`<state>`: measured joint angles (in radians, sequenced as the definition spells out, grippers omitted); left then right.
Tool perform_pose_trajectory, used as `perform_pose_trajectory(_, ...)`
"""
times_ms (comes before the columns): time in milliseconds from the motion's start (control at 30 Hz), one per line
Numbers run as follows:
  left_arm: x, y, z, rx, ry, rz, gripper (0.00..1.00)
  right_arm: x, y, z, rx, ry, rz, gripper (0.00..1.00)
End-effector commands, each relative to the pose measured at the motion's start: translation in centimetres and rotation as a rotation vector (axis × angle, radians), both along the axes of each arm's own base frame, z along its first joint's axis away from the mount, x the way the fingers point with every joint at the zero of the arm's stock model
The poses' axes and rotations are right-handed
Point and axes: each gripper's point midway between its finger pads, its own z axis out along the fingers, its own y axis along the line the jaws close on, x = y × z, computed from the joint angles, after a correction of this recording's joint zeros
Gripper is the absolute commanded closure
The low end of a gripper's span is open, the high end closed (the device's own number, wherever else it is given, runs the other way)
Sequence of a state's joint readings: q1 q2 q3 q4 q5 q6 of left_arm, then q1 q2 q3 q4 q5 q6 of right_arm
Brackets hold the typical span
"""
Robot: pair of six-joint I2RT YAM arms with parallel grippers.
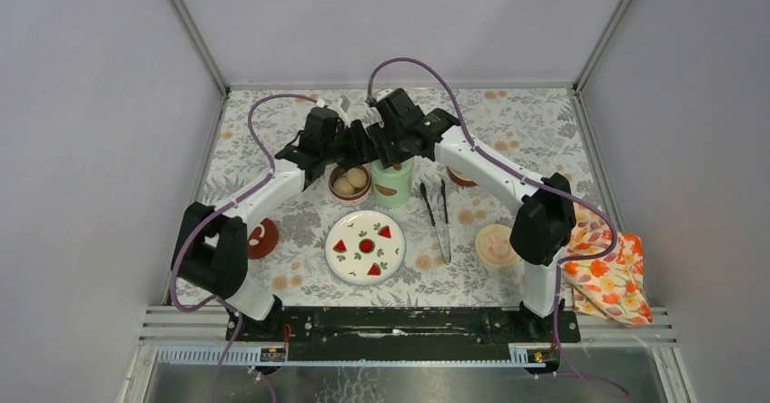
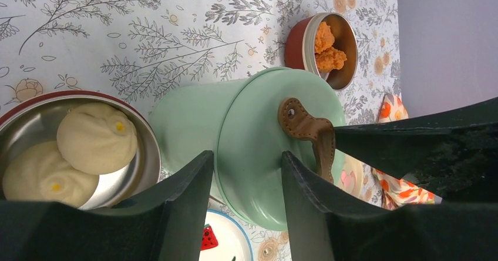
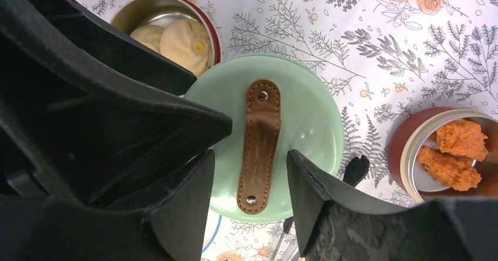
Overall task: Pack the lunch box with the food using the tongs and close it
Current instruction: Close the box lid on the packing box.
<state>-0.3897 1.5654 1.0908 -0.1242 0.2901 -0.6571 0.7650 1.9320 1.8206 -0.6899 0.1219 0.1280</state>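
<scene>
Left fingers (image 2: 182, 208) and right fingers (image 3: 182, 214) both stand half open and empty over the mint-green jar lid (image 3: 305, 120)

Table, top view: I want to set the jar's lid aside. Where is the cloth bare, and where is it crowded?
Bare: the far strip of table, and the patch between the dark-red lid and the plate. Crowded: the middle, where jar, bun bowl, chunk bowl and tongs sit close.

Mint-green jar (image 2: 188, 114) stood upright, closed by its lid (image 3: 305, 114) with a brown strap (image 3: 260, 146), flanked by uncovered steel bowl (image 3: 144, 15) of pale buns (image 3: 185, 43) on the left and red-sided bowl (image 3: 394, 149) of orange fried chunks (image 3: 461, 139) on the right, a pair of dark-tipped tongs (image 1: 442, 221) laid near the jar's right
</scene>
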Motion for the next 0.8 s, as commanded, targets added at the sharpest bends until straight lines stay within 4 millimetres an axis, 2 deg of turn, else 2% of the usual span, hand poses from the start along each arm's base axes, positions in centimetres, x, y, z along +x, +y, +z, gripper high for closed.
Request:
perform_pose_trajectory(0,-4.0,3.6,-9.8,0.253,0.26,0.028,0.48,-3.7,-3.0,-8.0,-0.19,0.24,-0.033,0.43)
perform_pose_trajectory(100,-4.2,3.4,-10.3,0.268,0.27,0.022,0.46,-4.2,-3.9,-9.4,-0.15,0.314,-0.064,0.42)
perform_pose_trajectory(200,-4.3,3.1,-10.8,0.279,0.276,0.015,0.46,-3.5,-5.3,-10.4,-0.104,0.34,-0.112,0.43)
perform_pose_trajectory(300,-4.6,2.8,-11.4,0.279,0.293,0.0,0.46,-3.2,-6.5,-11.3,-0.135,0.372,-0.122,0.44)
perform_pose_trajectory(400,-4.9,2.7,-11.9,0.289,0.304,-0.006,0.46,-3.3,-5.2,-9.9,-0.068,0.366,-0.075,0.45)
perform_pose_trajectory(567,-5.5,2.7,-12.2,0.281,0.311,-0.012,0.46,-2.3,-3.4,-4.9,0.064,0.254,-0.018,0.45)
perform_pose_trajectory(633,-5.7,2.8,-12.2,0.279,0.311,-0.014,0.46,-2.0,-3.2,-3.6,0.073,0.225,-0.001,0.45)
perform_pose_trajectory(700,-6.1,2.8,-12.3,0.277,0.314,-0.019,0.46,-2.3,-3.2,-3.6,0.04,0.216,0.019,0.45)
perform_pose_trajectory(767,-6.6,2.7,-12.2,0.273,0.311,-0.02,0.46,-3.1,-3.2,-4.5,-0.009,0.229,0.038,0.44)
